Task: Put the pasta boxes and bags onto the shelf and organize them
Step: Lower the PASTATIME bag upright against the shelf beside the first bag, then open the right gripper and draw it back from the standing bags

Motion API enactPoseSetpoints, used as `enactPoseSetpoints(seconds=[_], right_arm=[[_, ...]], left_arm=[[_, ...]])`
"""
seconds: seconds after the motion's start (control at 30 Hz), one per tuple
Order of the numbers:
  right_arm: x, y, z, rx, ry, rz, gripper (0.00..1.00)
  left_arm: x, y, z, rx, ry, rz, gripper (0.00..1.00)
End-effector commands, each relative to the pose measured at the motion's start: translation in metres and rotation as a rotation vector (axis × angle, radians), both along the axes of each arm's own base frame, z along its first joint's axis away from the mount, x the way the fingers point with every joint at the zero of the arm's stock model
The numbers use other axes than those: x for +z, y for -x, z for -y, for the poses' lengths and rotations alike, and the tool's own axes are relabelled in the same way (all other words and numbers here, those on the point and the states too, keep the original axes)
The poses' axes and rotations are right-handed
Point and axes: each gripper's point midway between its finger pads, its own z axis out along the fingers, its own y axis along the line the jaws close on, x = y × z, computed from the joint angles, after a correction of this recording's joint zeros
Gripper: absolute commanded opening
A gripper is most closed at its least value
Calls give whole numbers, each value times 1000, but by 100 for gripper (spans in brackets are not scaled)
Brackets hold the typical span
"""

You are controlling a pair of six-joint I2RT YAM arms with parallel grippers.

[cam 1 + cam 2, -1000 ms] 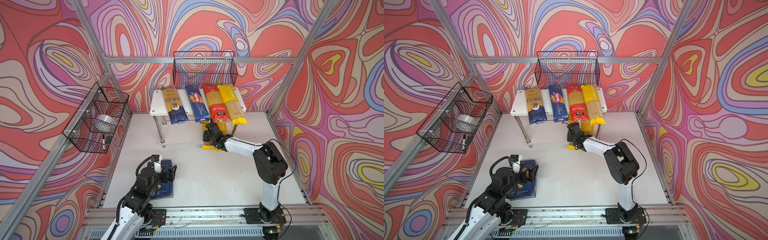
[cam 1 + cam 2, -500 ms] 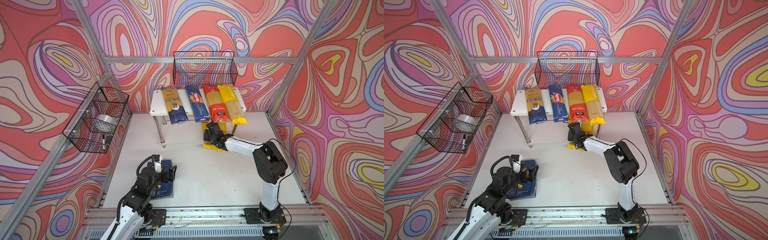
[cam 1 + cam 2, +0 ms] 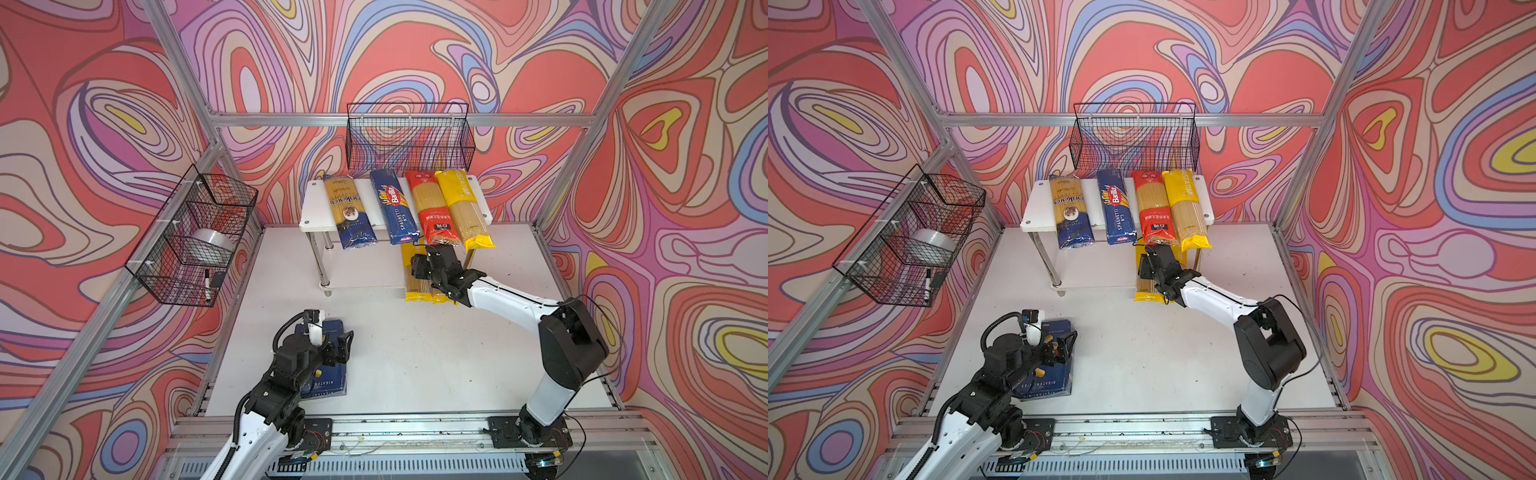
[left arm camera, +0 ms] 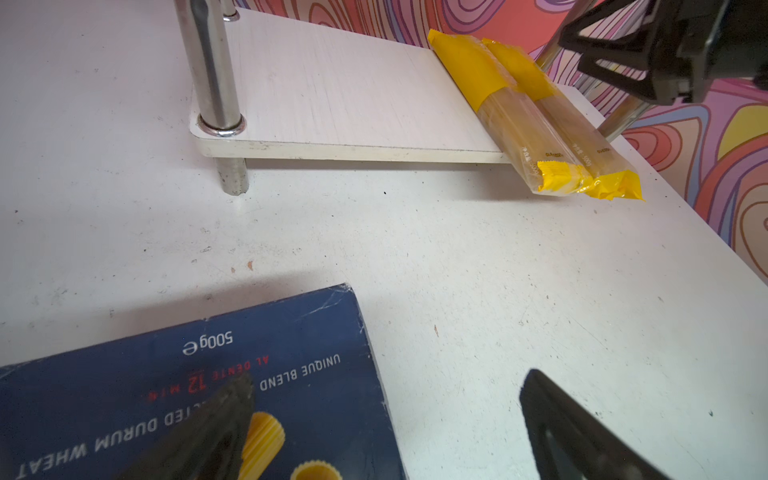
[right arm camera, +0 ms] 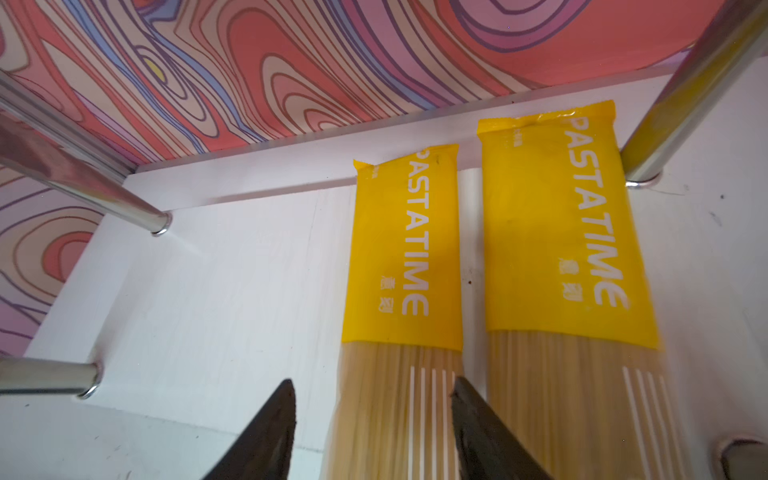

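Right gripper (image 5: 372, 386) jaws apart astride yellow bag (image 5: 401, 257), lower shelf (image 5: 208, 291); retreat straight, spare neighbour bag (image 5: 557, 232). Left gripper (image 4: 388, 378) spread wide over rigatoni box (image 4: 291, 332).

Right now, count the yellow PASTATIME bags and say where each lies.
3. One yellow bag lies rightmost atop the shelf. A second yellow bag and a third yellow bag lie side by side on its bottom board. Others may hide under the top board.

- You see walls (image 3: 415, 62) swirled red, pink, purple, blue and yellow;
- your PASTATIME bags (image 5: 403, 249): yellow, white lettering;
- rigatoni box (image 4: 291, 332): dark blue;
- shelf boards (image 3: 313, 208): white.
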Motion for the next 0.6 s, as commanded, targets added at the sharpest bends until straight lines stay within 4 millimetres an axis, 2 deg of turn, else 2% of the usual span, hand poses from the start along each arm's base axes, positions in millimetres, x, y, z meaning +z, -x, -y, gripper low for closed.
enactPoseSetpoints(seconds=[0.0, 0.3, 0.43, 0.57], right_arm=[[-6, 25, 5, 41, -25, -50, 62], [-19, 93, -4, 198, -37, -143, 62], [-20, 118, -4, 250, -57, -145, 62], [-26, 134, -11, 313, -93, -168, 62]], left_arm=[[0, 0, 1, -7, 1, 10, 100], [1, 1, 0, -4, 3, 15, 100], [2, 1, -1, 2, 4, 20, 100], [2, 1, -1, 3, 4, 18, 100]])
